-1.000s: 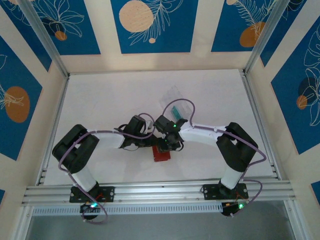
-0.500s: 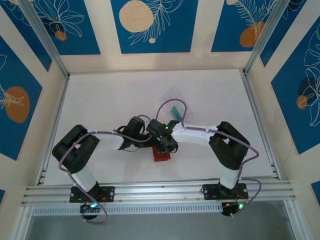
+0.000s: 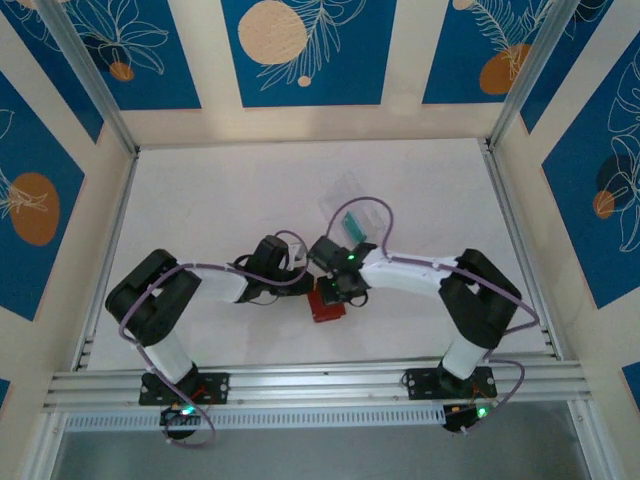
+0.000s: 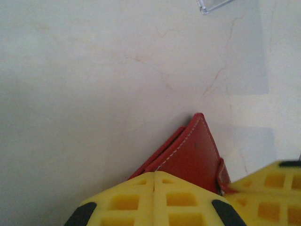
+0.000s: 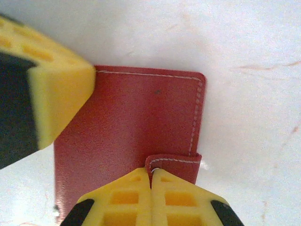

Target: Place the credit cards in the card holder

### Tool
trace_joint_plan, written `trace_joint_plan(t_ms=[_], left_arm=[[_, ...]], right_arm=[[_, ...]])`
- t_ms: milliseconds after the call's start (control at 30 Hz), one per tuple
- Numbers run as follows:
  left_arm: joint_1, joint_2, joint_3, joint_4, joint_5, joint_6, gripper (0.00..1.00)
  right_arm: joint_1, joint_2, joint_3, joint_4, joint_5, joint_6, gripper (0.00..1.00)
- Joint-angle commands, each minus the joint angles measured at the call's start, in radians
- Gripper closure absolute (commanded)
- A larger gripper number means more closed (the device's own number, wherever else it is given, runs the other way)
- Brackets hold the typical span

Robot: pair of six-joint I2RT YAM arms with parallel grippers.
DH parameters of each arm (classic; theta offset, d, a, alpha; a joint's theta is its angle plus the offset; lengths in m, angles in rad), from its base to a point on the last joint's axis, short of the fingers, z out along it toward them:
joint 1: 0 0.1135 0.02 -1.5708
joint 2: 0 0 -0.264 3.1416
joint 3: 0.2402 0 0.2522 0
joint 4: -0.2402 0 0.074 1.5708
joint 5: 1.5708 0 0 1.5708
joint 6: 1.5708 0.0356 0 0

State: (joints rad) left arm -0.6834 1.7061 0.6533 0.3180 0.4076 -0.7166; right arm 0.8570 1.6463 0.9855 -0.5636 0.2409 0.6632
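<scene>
Red card holder [image 5: 141, 122] with pale stitching, yellow fingers [image 5: 122, 200], teal credit card [image 3: 352, 222], white table [image 3: 220, 200], blue-and-orange wall panels [image 3: 300, 50]

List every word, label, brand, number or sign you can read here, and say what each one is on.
None can be read.
card holder: plain red leather with stitching and a small dot, no lettering.
credit card in the clear case: too small to tell whether it carries print.
wall panels: leaf and circle designs, no words.
</scene>
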Motion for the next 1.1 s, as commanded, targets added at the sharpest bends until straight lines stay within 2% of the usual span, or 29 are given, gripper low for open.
trace_joint_plan(t_ms=[0, 133, 367, 500, 567, 667, 900, 1000, 1067], left_arm=[[-0.007, 0.080, -0.053, -0.122, -0.064, 0.002, 0.98], [-0.006, 0.091, -0.062, -0.114, -0.070, 0.000, 1.00], [-0.007, 0.093, -0.072, -0.084, -0.053, -0.002, 0.99], [-0.007, 0.089, -0.074, -0.070, -0.048, -0.004, 0.99], [-0.007, 0.091, -0.074, -0.066, -0.043, -0.004, 1.00], [-0.007, 0.090, -0.076, -0.059, -0.038, -0.004, 1.00], [-0.008, 0.088, -0.085, -0.047, -0.032, -0.004, 0.99], [-0.008, 0.090, -0.089, -0.040, -0.028, -0.006, 1.00], [-0.008, 0.092, -0.088, -0.036, -0.029, -0.007, 0.99]], right_arm=[[-0.094, -0.052, -0.102, 0.081, -0.207, 0.030, 1.00], [-0.140, -0.096, -0.165, 0.144, -0.232, 0.064, 1.00], [-0.215, -0.126, -0.249, 0.156, -0.161, 0.150, 0.99], [-0.255, -0.144, -0.322, 0.215, -0.138, 0.181, 0.79], [-0.253, -0.151, -0.334, 0.216, -0.105, 0.186, 0.72], [-0.228, -0.181, -0.320, 0.144, 0.006, 0.202, 0.70], [-0.077, -0.312, -0.176, -0.118, 0.315, 0.225, 0.69], [-0.004, -0.345, -0.137, -0.059, 0.292, 0.137, 0.67], [0.020, -0.364, -0.143, 0.046, 0.173, 0.077, 0.66]])
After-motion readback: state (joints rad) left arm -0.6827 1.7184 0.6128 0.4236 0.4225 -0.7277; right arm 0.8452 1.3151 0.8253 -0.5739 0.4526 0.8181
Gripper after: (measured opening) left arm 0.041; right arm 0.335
